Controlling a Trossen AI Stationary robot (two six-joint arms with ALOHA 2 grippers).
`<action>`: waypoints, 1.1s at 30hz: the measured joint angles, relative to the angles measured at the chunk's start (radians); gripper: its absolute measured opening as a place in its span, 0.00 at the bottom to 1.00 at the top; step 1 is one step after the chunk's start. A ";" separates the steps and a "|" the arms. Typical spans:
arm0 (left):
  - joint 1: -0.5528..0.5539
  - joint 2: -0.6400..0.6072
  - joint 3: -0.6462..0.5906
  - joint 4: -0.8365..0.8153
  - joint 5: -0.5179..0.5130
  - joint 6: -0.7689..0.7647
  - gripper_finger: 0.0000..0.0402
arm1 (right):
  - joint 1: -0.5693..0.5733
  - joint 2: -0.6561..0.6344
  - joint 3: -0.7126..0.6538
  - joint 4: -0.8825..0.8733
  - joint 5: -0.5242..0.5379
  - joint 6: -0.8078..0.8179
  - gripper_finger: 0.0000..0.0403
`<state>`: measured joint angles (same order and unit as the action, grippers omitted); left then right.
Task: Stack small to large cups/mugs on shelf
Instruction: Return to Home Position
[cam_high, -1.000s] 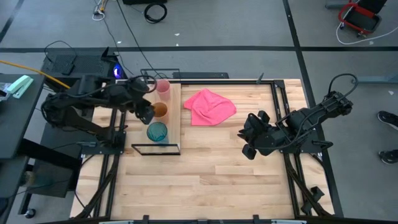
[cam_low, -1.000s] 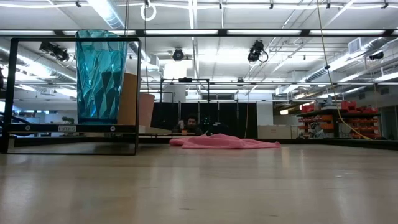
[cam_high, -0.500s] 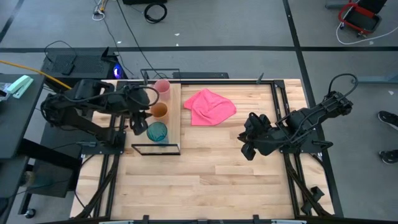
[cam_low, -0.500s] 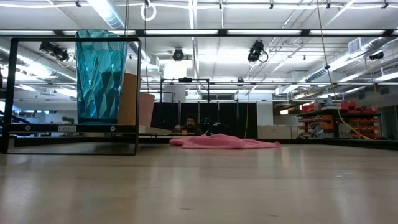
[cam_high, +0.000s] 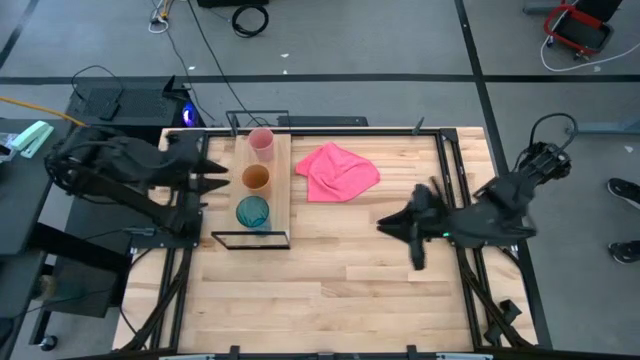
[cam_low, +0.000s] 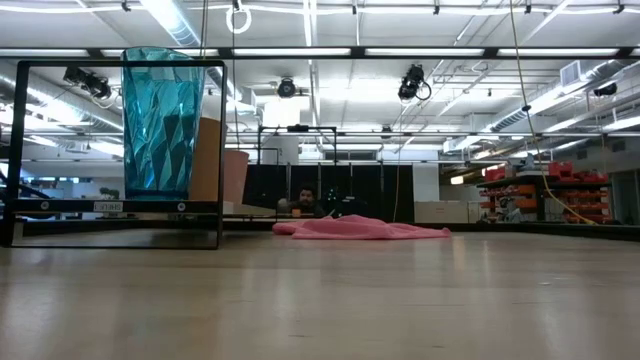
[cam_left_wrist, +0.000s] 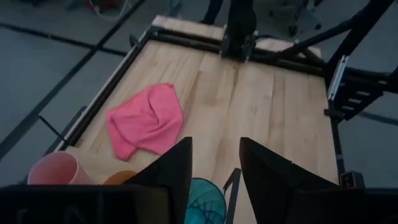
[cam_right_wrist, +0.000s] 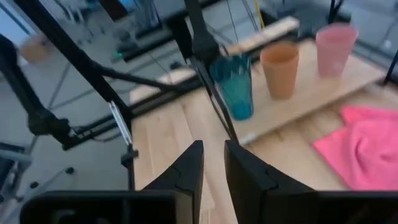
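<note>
Three cups stand upright in a row on the light-wood shelf (cam_high: 276, 190) at the table's left: the pale pink cup (cam_high: 262, 141) farthest, the orange-brown cup (cam_high: 257, 178) in the middle, the teal cup (cam_high: 252, 211) nearest. They also show in the right wrist view, teal (cam_right_wrist: 233, 87), orange-brown (cam_right_wrist: 280, 68) and pink (cam_right_wrist: 336, 50). My left gripper (cam_high: 218, 180) is open and empty, left of the shelf and apart from the cups. My right gripper (cam_high: 388, 226) is at the table's right, fingers close together (cam_right_wrist: 213, 152), empty.
A crumpled pink cloth (cam_high: 336, 170) lies on the tabletop right of the shelf. The shelf's black wire frame (cam_low: 120, 64) rises around the cups. Bare wooden tabletop (cam_high: 340, 290) stretches across the near half. A person shows far behind in the low view (cam_low: 306, 198).
My left gripper has drawn back from beside the orange-brown cup toward the table's left edge, off the shelf. My right arm has swung and turned at the table's right and shows blurred. The three cups have stayed in place.
</note>
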<state>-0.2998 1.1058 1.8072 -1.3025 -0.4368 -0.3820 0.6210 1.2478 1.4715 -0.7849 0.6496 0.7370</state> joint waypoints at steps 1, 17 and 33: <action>-0.014 -0.011 0.000 0.001 -0.020 -0.005 0.36 | 0.016 -0.020 0.000 0.000 0.022 -0.011 0.18; -0.104 -0.410 -0.443 0.406 -0.101 0.006 0.34 | 0.195 -0.395 -0.171 0.232 0.140 -0.208 0.18; -0.104 -0.698 -0.702 0.734 0.006 0.235 0.34 | 0.087 -0.874 -0.683 0.826 -0.162 -0.596 0.18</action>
<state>-0.4034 0.4076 1.1047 -0.5683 -0.4305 -0.1468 0.7079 0.3735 0.7890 0.0415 0.4872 0.1412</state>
